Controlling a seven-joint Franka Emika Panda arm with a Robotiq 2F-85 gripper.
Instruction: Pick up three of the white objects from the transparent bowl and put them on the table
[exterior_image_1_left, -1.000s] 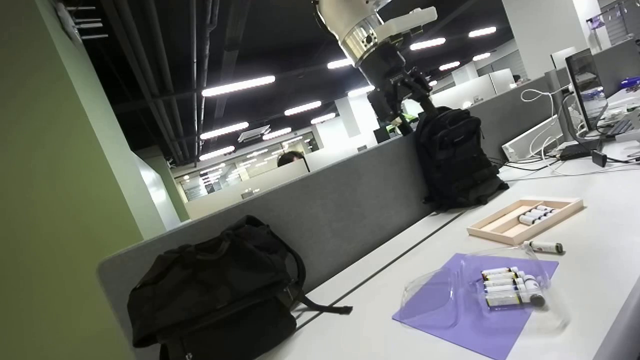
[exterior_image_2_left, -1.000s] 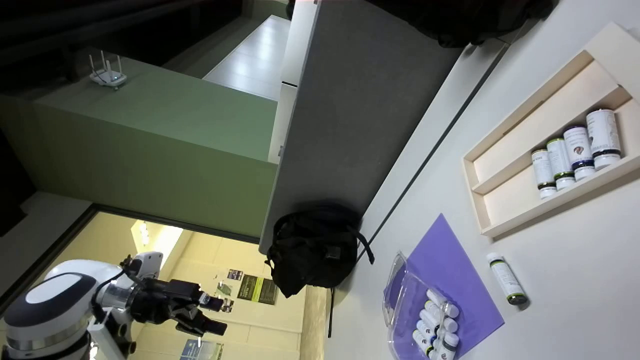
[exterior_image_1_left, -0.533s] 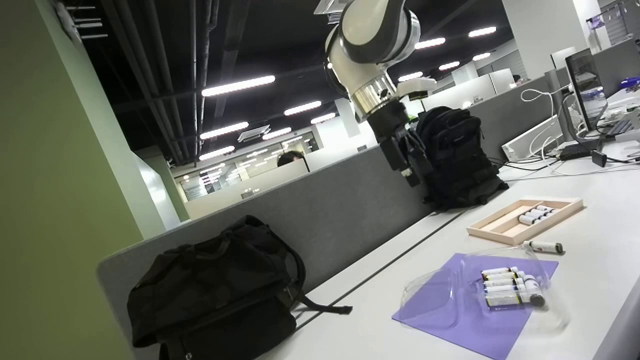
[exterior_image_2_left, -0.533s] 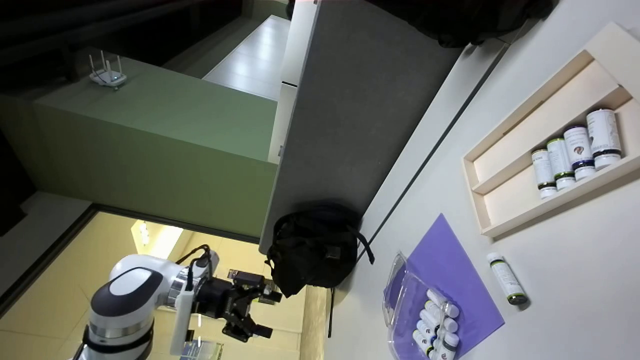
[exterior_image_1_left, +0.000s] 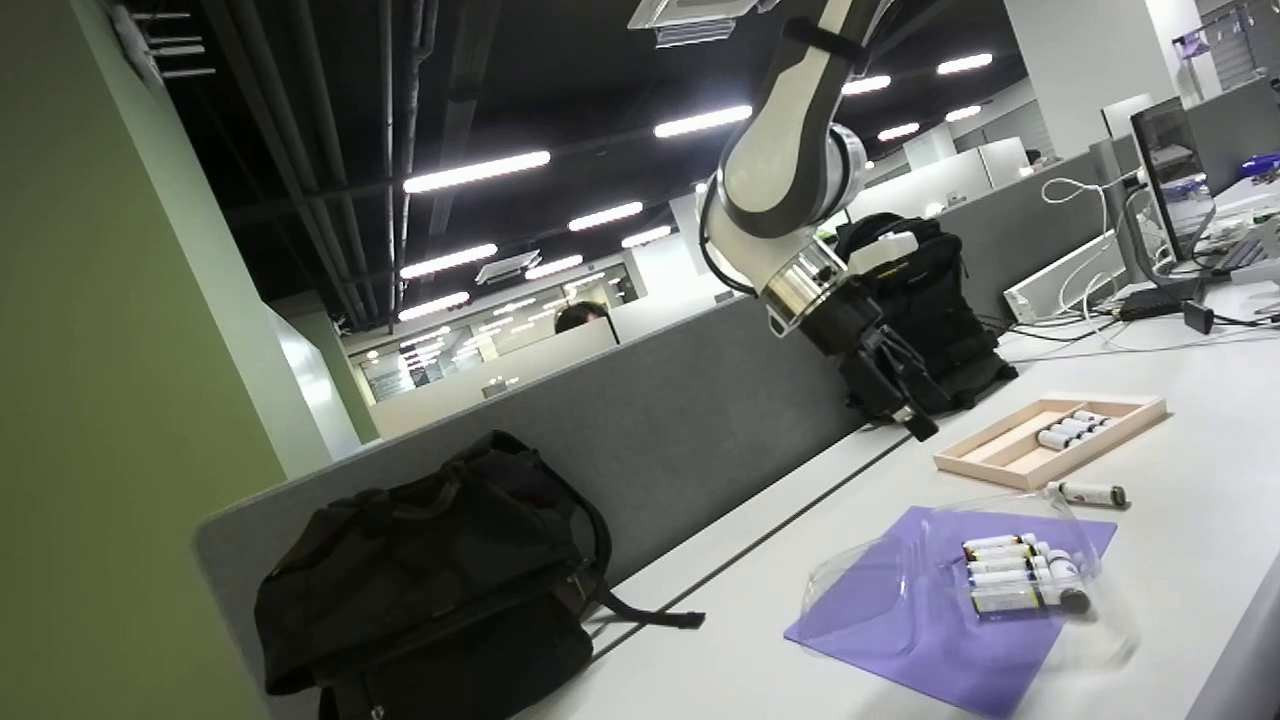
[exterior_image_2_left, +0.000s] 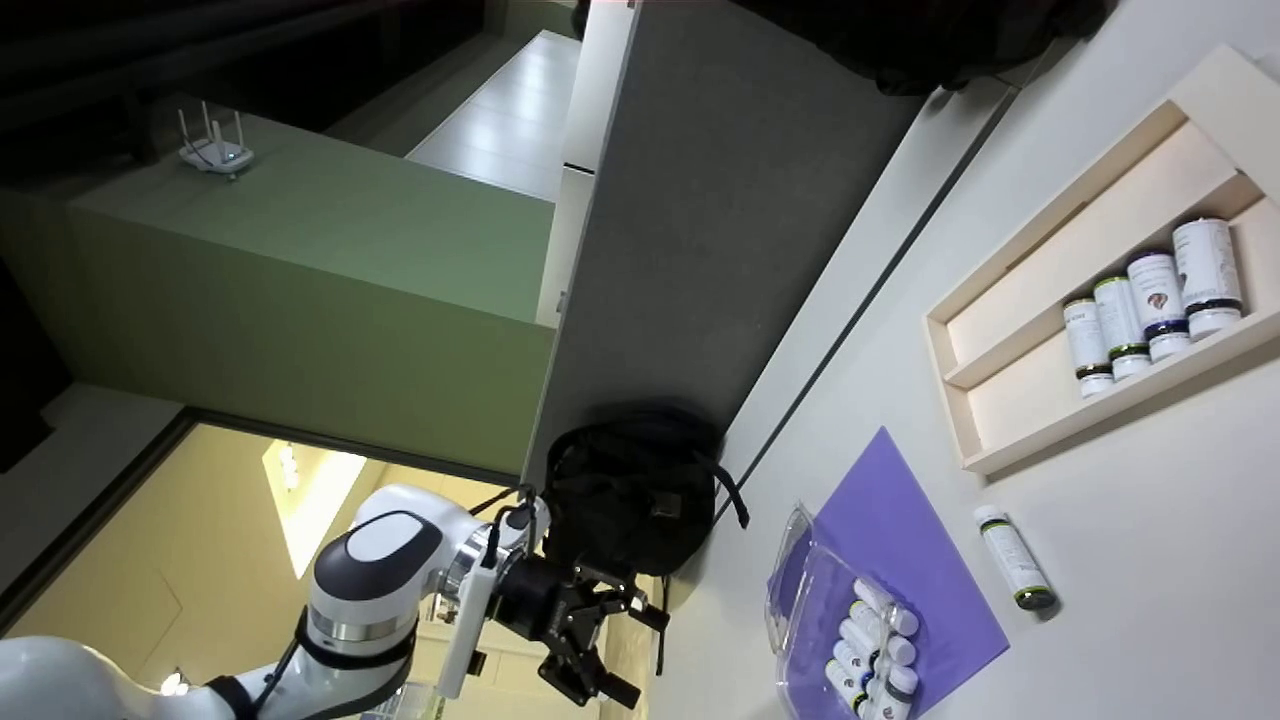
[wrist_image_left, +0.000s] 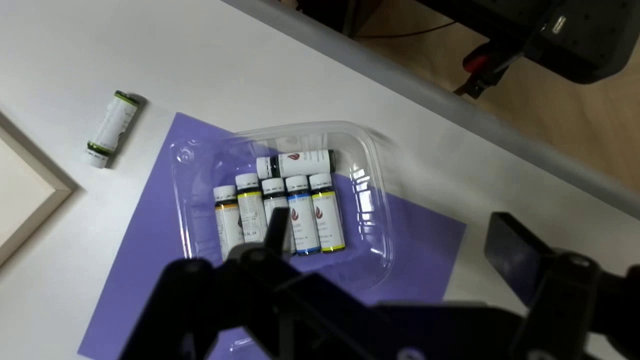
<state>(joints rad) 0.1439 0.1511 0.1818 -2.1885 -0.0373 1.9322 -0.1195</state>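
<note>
The white objects are several small white-labelled vials with white caps. They lie in the transparent bowl (wrist_image_left: 382, 210) in the wrist view: most in a row, such as this vial (wrist_image_left: 327, 220), and one crosswise vial (wrist_image_left: 306, 163) above their caps. The bowl also shows in both exterior views (exterior_image_1_left: 1112, 632) (exterior_image_2_left: 800, 600). One vial (wrist_image_left: 114, 124) lies alone on the table (wrist_image_left: 200, 60) outside the bowl. My gripper (wrist_image_left: 392, 222) is open and empty, above the desk and apart from the bowl. In the wrist view its left finger covers part of the row. In an exterior view the gripper (exterior_image_2_left: 640, 657) shows spread fingers.
The bowl rests on a purple mat (exterior_image_1_left: 890, 570), with its clear lid part beside it. A wooden tray (exterior_image_2_left: 1125, 420) holding several vials stands near the loose vial. Black backpacks (exterior_image_1_left: 430, 580) (exterior_image_1_left: 950, 390) lean on the grey partition (exterior_image_1_left: 690, 400). The desk edge (wrist_image_left: 400, 80) borders the wrist view.
The arm has moved down toward the desk, rightward in both exterior views, and the gripper is now lower. The vials, bowl and tray have not moved.
</note>
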